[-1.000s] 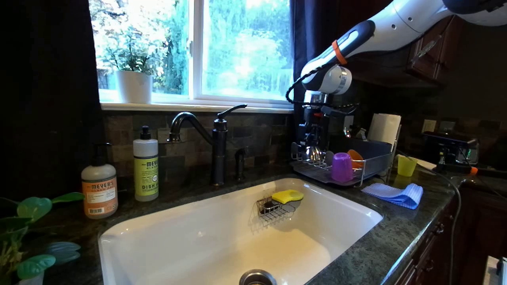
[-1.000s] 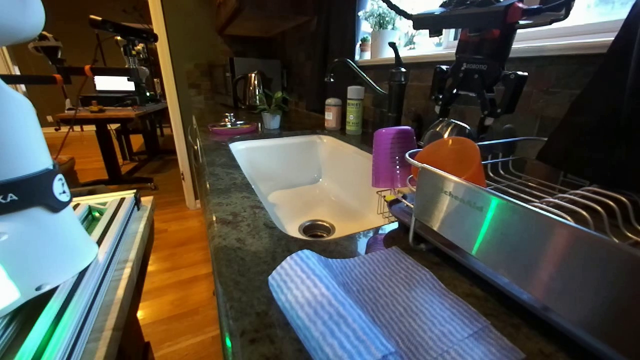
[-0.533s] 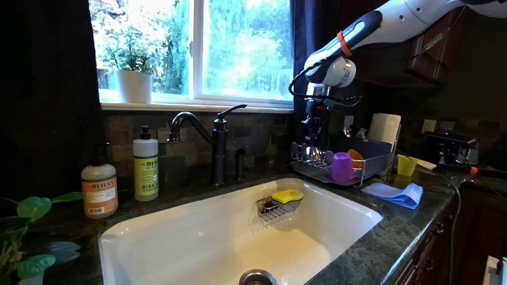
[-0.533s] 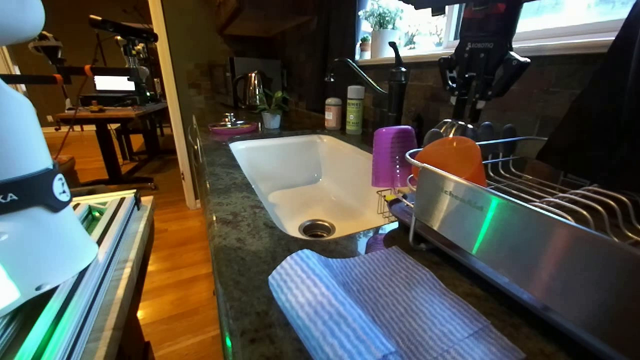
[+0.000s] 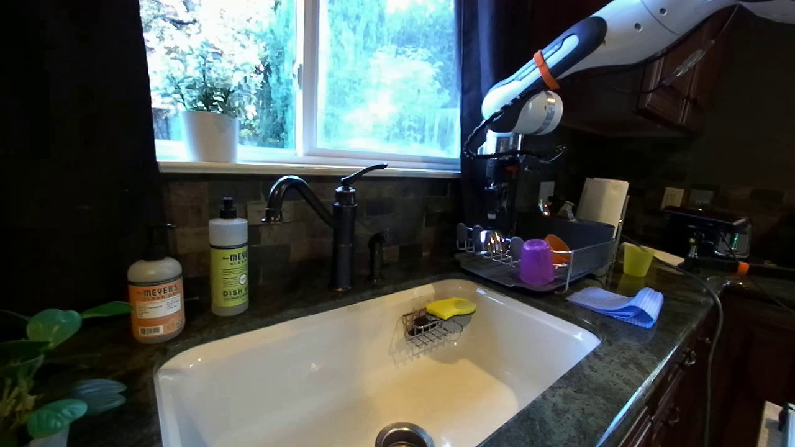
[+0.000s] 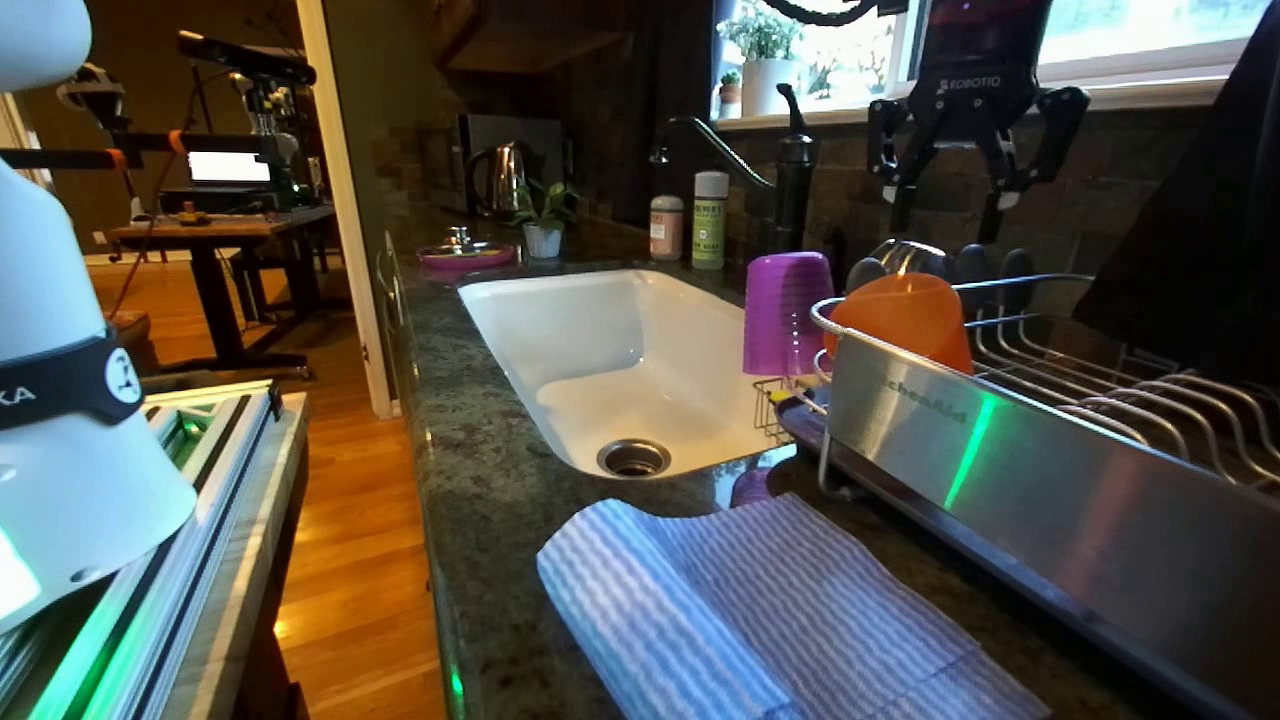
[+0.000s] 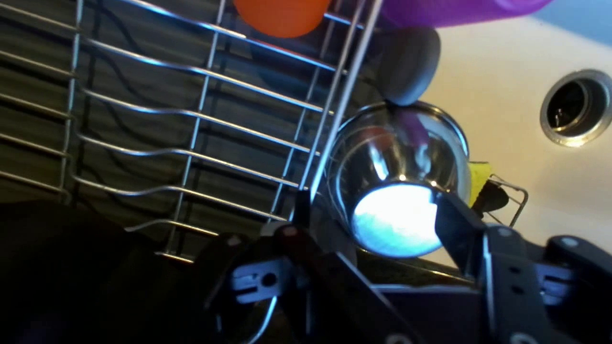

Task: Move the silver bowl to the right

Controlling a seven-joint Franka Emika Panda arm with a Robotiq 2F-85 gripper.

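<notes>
The silver bowl (image 7: pixel 406 148) is at the sink-side edge of the dish rack, beside grey-tipped tines, its bright underside toward the wrist camera. It shows small in both exterior views (image 5: pixel 492 242) (image 6: pixel 912 257), partly hidden behind the orange cup (image 6: pixel 905 315). My gripper (image 6: pixel 948 203) is open and empty, above the bowl and apart from it. In the wrist view the gripper (image 7: pixel 370 203) has its two fingers spread, one overlapping the bowl's base in the picture, the other beside the rack wire. In the remaining exterior view the gripper is dark and its fingertips cannot be made out.
The dish rack (image 6: pixel 1080 475) holds the orange cup; a purple cup (image 5: pixel 536 262) hangs at its corner. The white sink (image 5: pixel 279 372) has a wire caddy with a yellow sponge (image 5: pixel 451 308). A blue cloth (image 5: pixel 621 304), yellow-green cup (image 5: pixel 638 260) and faucet (image 5: pixel 343 242) stand nearby.
My gripper has risen away from the bowl. Its fingers were closer together half a second ago and are now spread. The bowl shows a little lower and smaller than a second ago.
</notes>
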